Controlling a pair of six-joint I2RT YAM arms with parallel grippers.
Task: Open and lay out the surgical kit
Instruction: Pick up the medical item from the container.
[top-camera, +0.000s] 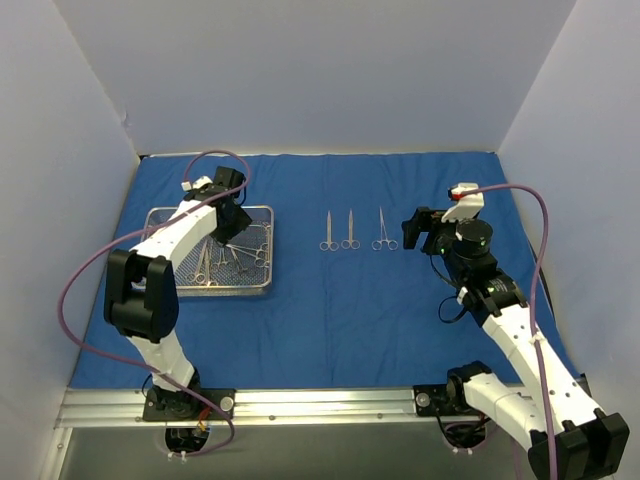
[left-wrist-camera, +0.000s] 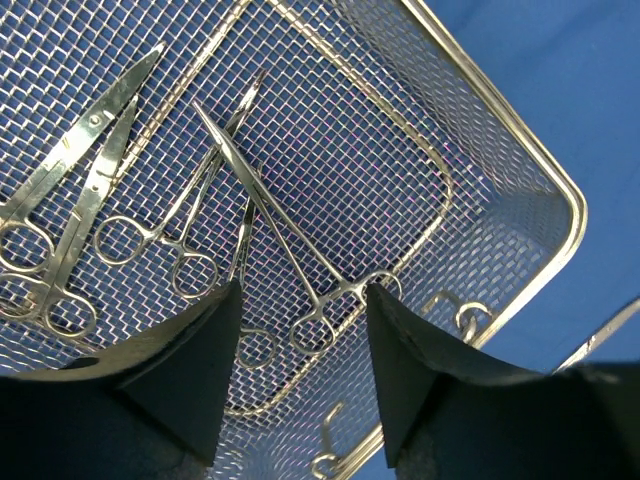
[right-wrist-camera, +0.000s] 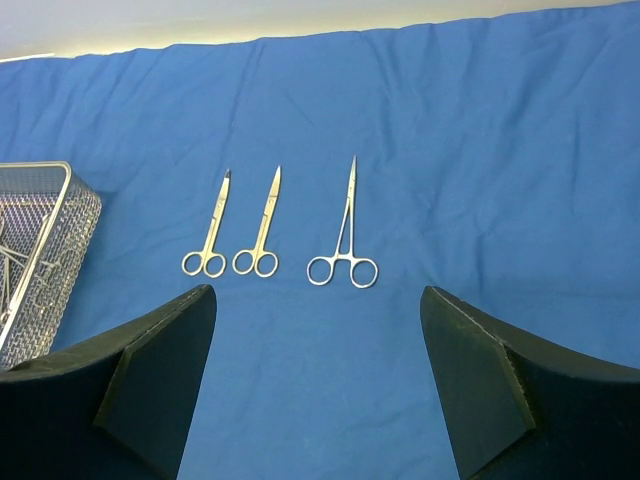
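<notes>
The likeliest trouble is in the rectangular silver wire-mesh tray (left-wrist-camera: 400, 100). Your left gripper (left-wrist-camera: 303, 300) hangs just above the tray floor with its fingers spread and nothing between them, straddling the ring end of a long slender steel forceps (left-wrist-camera: 262, 194). That forceps crosses other ring-handled instruments. If you close there, you may catch two handles at once, or drag a neighbour up by a hooked ring and drop it. The tips could also snag in the mesh, so a steep pull might lift or shift the whole tray. One of the tray's folded handles lies under these rings and could get pinched along with them.

In the tray there look to be about five instruments, among them broad-bladed steel scissors (left-wrist-camera: 95, 122) at the far side from the forceps. The overlap makes the count unsure.

The large royal-blue cloth wrap (top-camera: 330, 320) lies opened flat, with the tray sitting on its left part. Three small steel ring-handled instruments (right-wrist-camera: 264, 225) lie in a row on the cloth to the right of the tray, apart from one another, rings nearest you. Your right gripper (right-wrist-camera: 318, 300) waits farther from the tray than that row, with its fingers wide apart and empty. A careless placement beside the row could knock it out of line.
</notes>
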